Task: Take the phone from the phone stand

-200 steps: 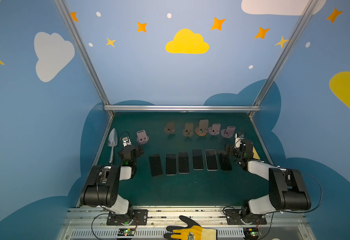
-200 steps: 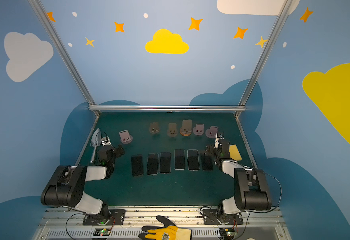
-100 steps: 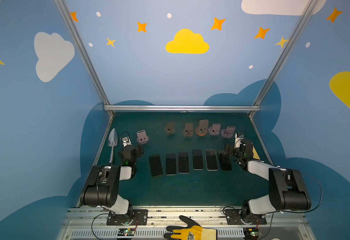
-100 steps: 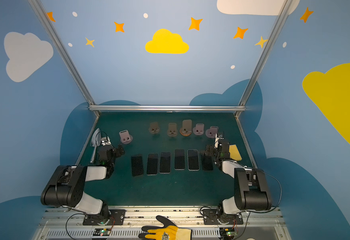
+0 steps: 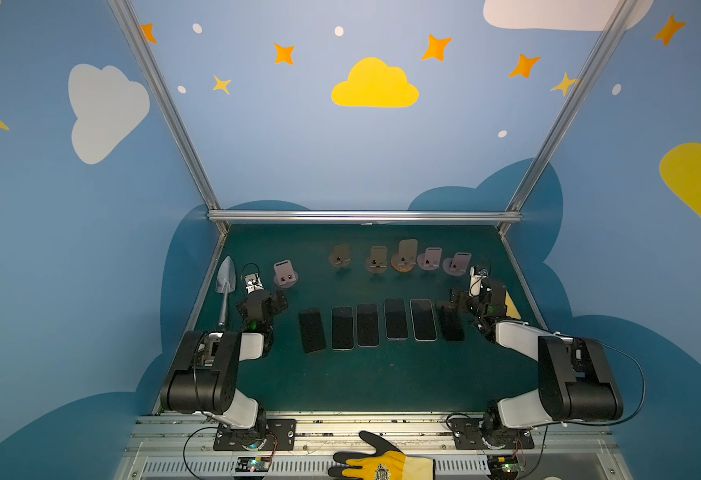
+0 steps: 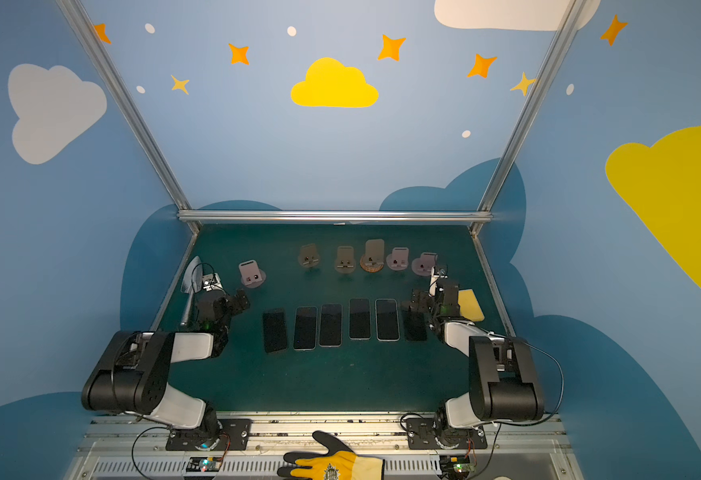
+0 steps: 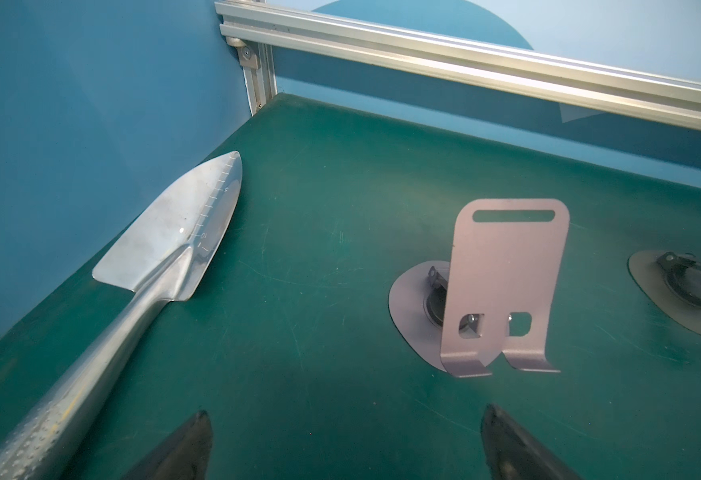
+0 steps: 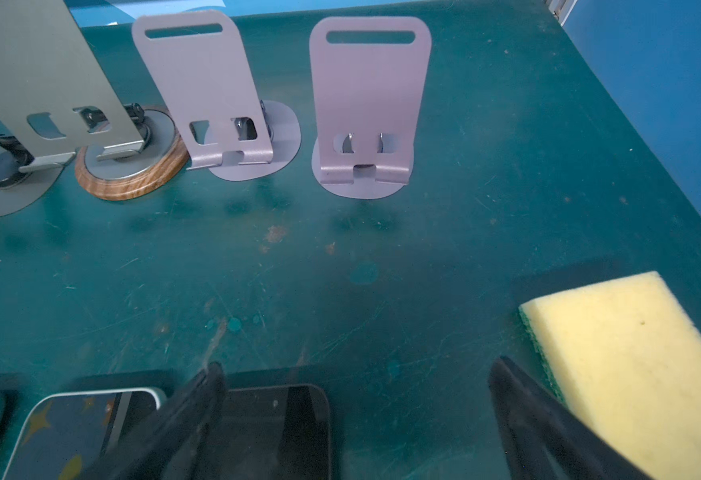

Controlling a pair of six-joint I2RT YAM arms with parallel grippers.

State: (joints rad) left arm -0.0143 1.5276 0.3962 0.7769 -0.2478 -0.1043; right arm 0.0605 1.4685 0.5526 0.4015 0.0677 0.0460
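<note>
Both sets of jaws gape wide and empty. The left gripper faces a bare phone stand just ahead, and the right gripper hovers by the end phone. Between them six phones lie flat. The stands beyond are all bare, so removal looks finished.

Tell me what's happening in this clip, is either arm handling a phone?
Nothing is being held right now. Both the left gripper and the right gripper are open and sit low over the green table. All six phones lie flat in a row between the arms, and the six phone stands along the back look empty. The left gripper faces the nearest stand, beside a metal trowel; the right one sits by the end phone, near a yellow sponge.
</note>
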